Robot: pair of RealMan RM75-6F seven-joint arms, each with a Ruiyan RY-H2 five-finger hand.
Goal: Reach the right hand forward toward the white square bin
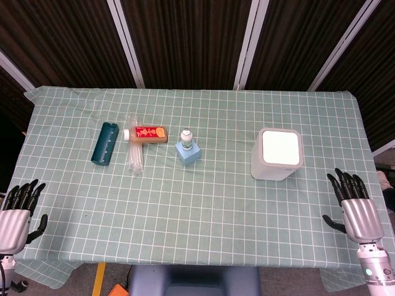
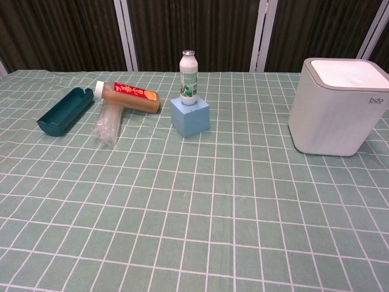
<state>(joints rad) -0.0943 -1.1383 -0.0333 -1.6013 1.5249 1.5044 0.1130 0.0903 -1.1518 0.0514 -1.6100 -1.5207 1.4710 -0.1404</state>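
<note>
White square plastic bin (image 1: 278,155) with rounded corners and a grey rim band stands upright on the green cloth with a white grid (image 1: 210,203), smooth matte walls, flat white top; small dark lettering on its front, seen in the chest view (image 2: 338,106). It sits right of centre on the table.

Right hand (image 1: 356,208), silver metal palm with black fingers, lies near the table's front edge, to the right of the bin and nearer the robot, well apart from it. Fingers extended, slightly spread, thumb out to the side, holding nothing. Left hand (image 1: 16,210), same build, is far left of the bin at the near-left table corner, fingers straight and apart, nothing in it. Neither hand shows in the chest view.

Left of the bin: light blue cube block (image 1: 187,152), matte, with a small white bottle with a green label (image 1: 186,135) standing upright on top of it. Further left of the bin, a brown drink bottle with a red label and white cap (image 1: 145,134) lies on its side, over a clear crinkled plastic piece (image 1: 134,155), possibly a wrapper or a bottle, hard to tell. Furthest left of the bin, a dark teal trough-shaped plastic holder (image 1: 105,143) lies lengthwise, open side up.

Cloth is wrinkled along its edges, overhanging the table front. Dark ribbed wall panels with white strips (image 1: 185,37) behind the bin.
</note>
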